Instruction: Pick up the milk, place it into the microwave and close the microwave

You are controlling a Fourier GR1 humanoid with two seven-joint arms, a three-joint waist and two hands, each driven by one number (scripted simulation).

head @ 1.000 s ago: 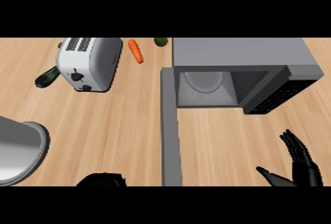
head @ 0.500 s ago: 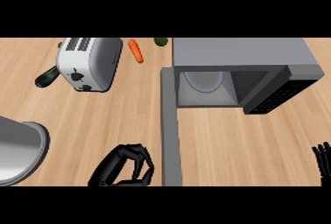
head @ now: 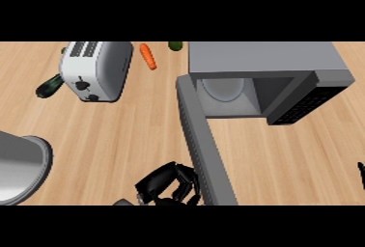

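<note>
The grey microwave (head: 264, 58) stands at the upper right with its cavity open and a pale round turntable (head: 222, 89) inside. Its door (head: 205, 144) swings out towards me as a long grey slab. No milk carton shows anywhere. My left hand (head: 167, 185) is at the lower edge, fingers curled, right against the left face of the door near its free end and holding nothing. Only a dark sliver of my right hand (head: 361, 170) shows at the right edge.
A white toaster (head: 96, 67) stands at the upper left with a dark green vegetable (head: 50, 86) beside it. A carrot (head: 148, 56) and a small green vegetable (head: 175, 46) lie near the back. A grey round vessel (head: 21, 169) fills the lower left.
My left hand has risen from the lower edge to the door's left side. My right hand has slid out to the right edge, almost out of sight.
</note>
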